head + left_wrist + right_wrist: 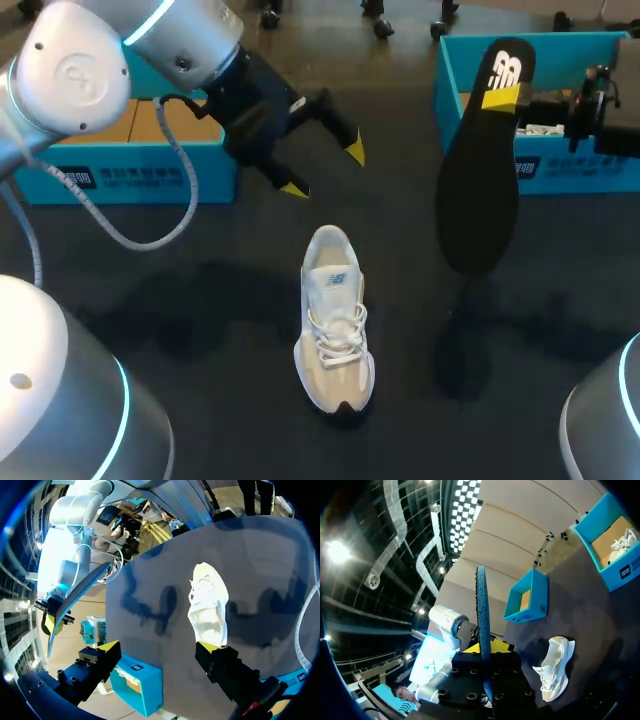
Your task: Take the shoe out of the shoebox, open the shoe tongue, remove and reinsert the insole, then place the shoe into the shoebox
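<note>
the coming move turns on how the insole [478,190] lines up with the shoe [335,320]. the shoe rests on its sole on the dark worktop [200,330], its long axis running from the far side toward us, heel opening at the far end and dark-tipped toe at the near end. the insole hangs nearly vertical above the worktop, well apart from the shoe on our right side, broad forefoot end lowest. our right claw [483,647] is clamped on the insole near its narrow heel end, a yellow tip on either face, as the right wrist view shows edge-on. our left claw [323,170] hovers spread and empty just beyond the heel, nearer to the shoe than the right one, with a blue shoebox [130,180] behind it. we judge that the insole's forefoot has to be swung over to the collar and pointed toward the toe, so down and toward us, and that the left claw is the one placed to steady the heel or hold the tongue [335,282] back. the insole is a thin black sheet, foam by the look of it, with a finely speckled face, likely to buckle if pushed end-on. the shoe is pale, white and cream in soft-looking panels, with loose white laces [337,330] over a padded tongue. its mouth looks narrow against the insole's widest part.
</note>
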You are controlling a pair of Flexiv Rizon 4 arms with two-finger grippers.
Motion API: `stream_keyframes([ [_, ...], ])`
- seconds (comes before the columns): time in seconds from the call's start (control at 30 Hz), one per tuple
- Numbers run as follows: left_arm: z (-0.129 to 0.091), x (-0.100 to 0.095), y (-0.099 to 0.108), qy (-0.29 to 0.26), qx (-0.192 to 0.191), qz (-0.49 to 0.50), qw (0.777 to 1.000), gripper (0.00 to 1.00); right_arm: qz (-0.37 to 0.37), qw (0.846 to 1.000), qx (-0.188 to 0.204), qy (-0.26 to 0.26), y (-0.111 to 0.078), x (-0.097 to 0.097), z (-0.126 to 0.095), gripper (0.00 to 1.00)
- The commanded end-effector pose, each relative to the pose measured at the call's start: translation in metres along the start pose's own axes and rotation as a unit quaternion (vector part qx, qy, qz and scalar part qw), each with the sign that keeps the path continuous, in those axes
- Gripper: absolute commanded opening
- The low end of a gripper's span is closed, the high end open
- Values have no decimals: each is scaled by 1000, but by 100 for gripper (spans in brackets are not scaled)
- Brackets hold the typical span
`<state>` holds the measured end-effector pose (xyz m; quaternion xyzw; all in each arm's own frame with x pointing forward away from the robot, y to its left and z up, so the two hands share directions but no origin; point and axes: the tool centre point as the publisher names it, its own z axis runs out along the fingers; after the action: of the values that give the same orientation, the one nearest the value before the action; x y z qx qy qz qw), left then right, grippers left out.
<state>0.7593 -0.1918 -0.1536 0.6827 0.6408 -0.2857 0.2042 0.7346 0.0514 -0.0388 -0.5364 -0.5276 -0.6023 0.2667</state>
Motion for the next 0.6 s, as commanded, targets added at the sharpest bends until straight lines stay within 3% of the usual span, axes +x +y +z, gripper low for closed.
stream_keyframes([
  [0.03, 0, 1, -1, 0, -1, 1, 1000, 100, 1, 1000, 0, -2, 1, 0, 2, 0],
  [0.5, 0, 1, -1, 0, -1, 1, 1000, 100, 1, 1000, 0, -2, 1, 0, 2, 0],
  [0.6, -5, -2, 3, -26, -6, -2, 1000, 100, 14, 1000, -2, 0, 6, 0, 2, 0],
])
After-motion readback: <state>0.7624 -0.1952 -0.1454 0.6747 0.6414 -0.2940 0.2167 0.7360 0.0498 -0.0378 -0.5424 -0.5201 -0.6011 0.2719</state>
